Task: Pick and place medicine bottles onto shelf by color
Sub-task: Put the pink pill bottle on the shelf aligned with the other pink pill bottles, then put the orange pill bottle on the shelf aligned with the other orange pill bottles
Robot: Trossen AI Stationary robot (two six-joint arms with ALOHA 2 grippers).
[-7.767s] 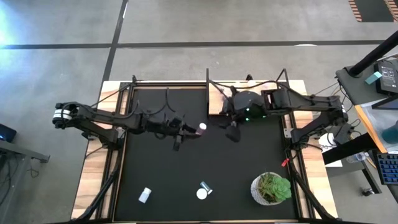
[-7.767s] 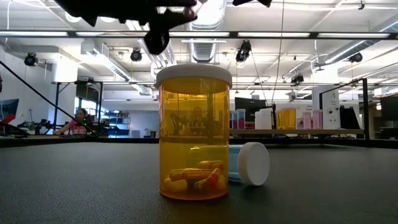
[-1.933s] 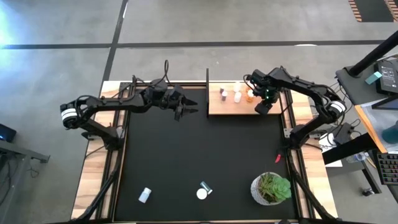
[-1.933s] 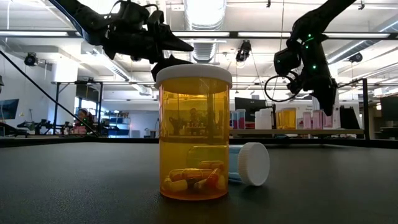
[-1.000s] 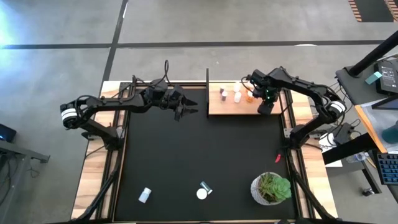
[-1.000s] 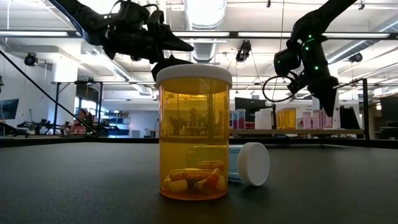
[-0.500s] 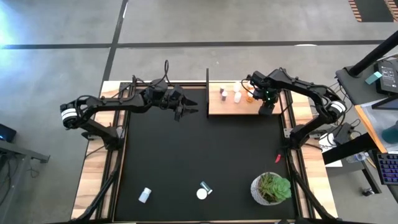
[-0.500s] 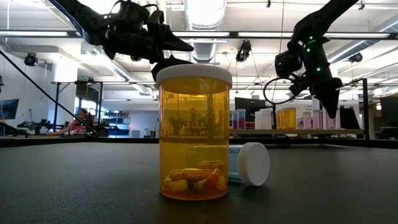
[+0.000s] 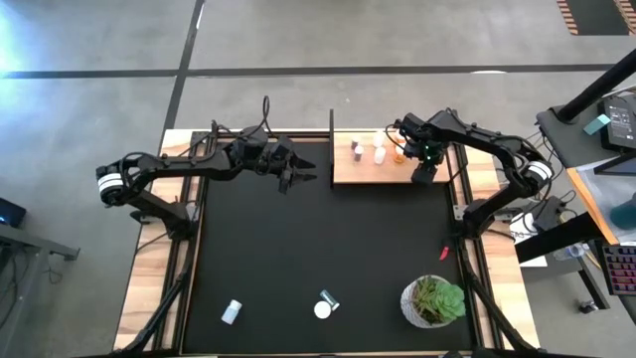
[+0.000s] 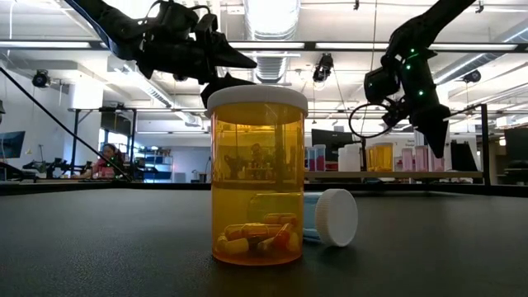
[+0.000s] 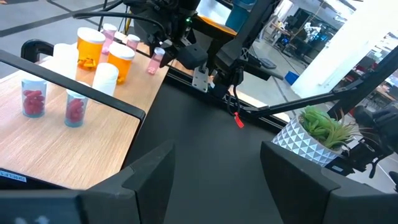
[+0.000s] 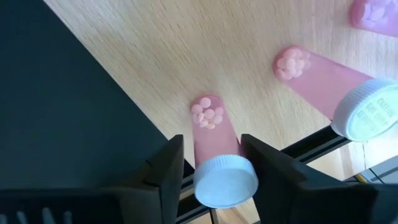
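Over the last two seconds my right gripper (image 9: 423,175) has come down at the right end of the flat light-wood shelf board (image 9: 370,173) and settled there, carrying a small pink medicine bottle with a white cap (image 12: 217,158). From the right wrist camera, that bottle now stands upright on the wood, just beside the board's edge where the black mat (image 9: 318,249) begins. My two dark fingers (image 12: 163,169) flank the cap with a sliver of space showing on each side, so I judge the grip is just loosening; the bottle appears to stand on its own.

Two more pink bottles (image 12: 323,90) stand just beside it on the wood, so this one joins its own colour. From the left wrist camera, orange bottles (image 11: 122,61) and white ones group farther along the shelf, and two clear bottles of red pills (image 11: 33,93) stand apart nearer that camera.

My left gripper (image 9: 294,179) has not moved in that time. It hangs above the mat's far edge, just left of the shelf, fingers spread and empty.

This placement looks nearly done. Still on the mat near its front edge are an upright orange bottle (image 10: 256,177), a blue-tinted bottle lying on its side (image 10: 323,218) and a white bottle (image 9: 232,312), with a green potted plant (image 9: 433,299) to their right.
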